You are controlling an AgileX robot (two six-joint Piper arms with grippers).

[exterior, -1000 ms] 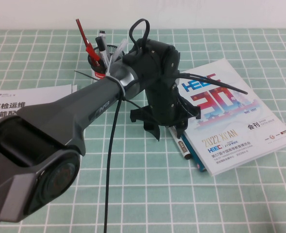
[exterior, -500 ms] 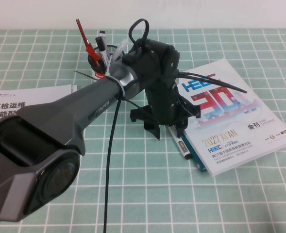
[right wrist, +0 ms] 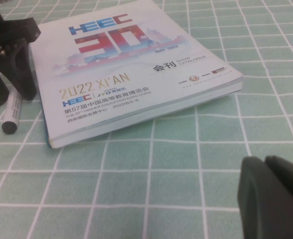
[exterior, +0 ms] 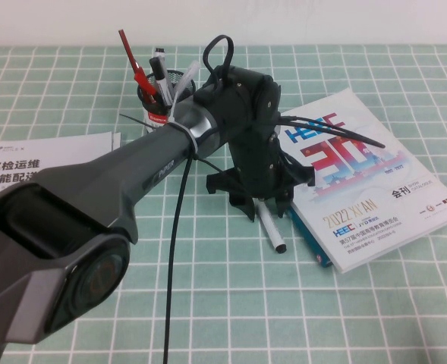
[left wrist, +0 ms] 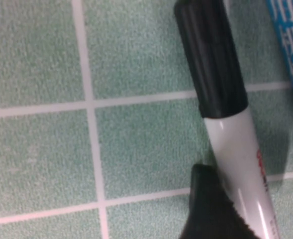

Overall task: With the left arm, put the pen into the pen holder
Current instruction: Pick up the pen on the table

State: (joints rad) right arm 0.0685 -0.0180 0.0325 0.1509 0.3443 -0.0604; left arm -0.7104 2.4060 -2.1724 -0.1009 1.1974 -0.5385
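Note:
The pen (exterior: 272, 231), white-barrelled with black ends, lies on the green checked mat just left of a catalogue book (exterior: 360, 182). My left gripper (exterior: 267, 208) stands over it, pointing down, open, with the pen's barrel (left wrist: 236, 144) between its jaws. One finger (left wrist: 206, 199) touches the barrel; a small gap shows on the other side. The pen holder (exterior: 156, 106), a black mesh cup holding a red pen and other pens, stands at the back left behind the left arm. My right gripper (right wrist: 264, 167) hovers well above the mat to the right of the book, shut and holding nothing.
The book (right wrist: 131, 74) lies right of the pen, its edge close to the left gripper's fingers (right wrist: 12, 64). A printed white sheet (exterior: 41, 155) lies at the left. The left arm covers much of the mat's left and middle in the high view.
The pen has slid left, away from the book's edge, and its near end has swung toward the front. The left gripper's jaws have narrowed around it. The book has shifted slightly.

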